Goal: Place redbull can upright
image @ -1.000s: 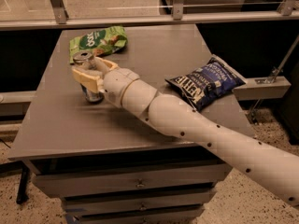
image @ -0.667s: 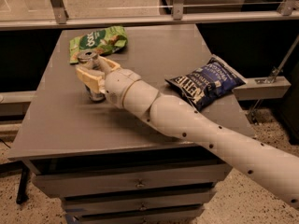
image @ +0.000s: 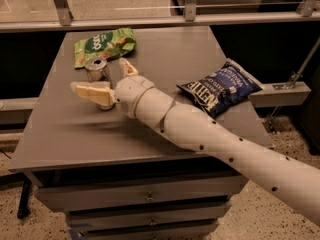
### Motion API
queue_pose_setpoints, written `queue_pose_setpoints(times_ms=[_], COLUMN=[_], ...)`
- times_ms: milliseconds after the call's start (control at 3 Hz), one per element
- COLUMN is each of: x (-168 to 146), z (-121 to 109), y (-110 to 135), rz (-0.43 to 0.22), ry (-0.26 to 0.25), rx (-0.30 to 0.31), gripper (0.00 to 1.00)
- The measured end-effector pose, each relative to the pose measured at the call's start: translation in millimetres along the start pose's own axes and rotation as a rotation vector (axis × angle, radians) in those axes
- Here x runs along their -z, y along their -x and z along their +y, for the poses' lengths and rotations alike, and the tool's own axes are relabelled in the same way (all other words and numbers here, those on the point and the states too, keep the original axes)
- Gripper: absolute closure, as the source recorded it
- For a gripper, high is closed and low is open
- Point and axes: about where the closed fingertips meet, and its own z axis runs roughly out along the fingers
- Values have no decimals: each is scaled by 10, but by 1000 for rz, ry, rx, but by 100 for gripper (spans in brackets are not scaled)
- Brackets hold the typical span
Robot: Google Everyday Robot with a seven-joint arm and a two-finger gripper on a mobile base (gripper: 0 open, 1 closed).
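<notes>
The gripper (image: 100,76) is seen spread wide around the redbull can (image: 96,68) – stood upright on the table (image: 60,129) toward its back left corner, beside a green snack bag (image: 105,45) – its lettering not legible.

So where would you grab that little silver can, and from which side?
Around the middle of its round side, coming in level from the right, probably. The can stands upright and slim, so two fingers fit across it; the green bag crowds the far side. The open gripper reaches it from that right side.
</notes>
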Motion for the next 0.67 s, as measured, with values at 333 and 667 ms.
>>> queue_pose_setpoints(times_ms=[333, 667], x=[138, 418], z=[-28, -184], y=[59, 215], rz=[17, 68], ry=[-11, -27], rx=[14, 50], gripper=[0, 0])
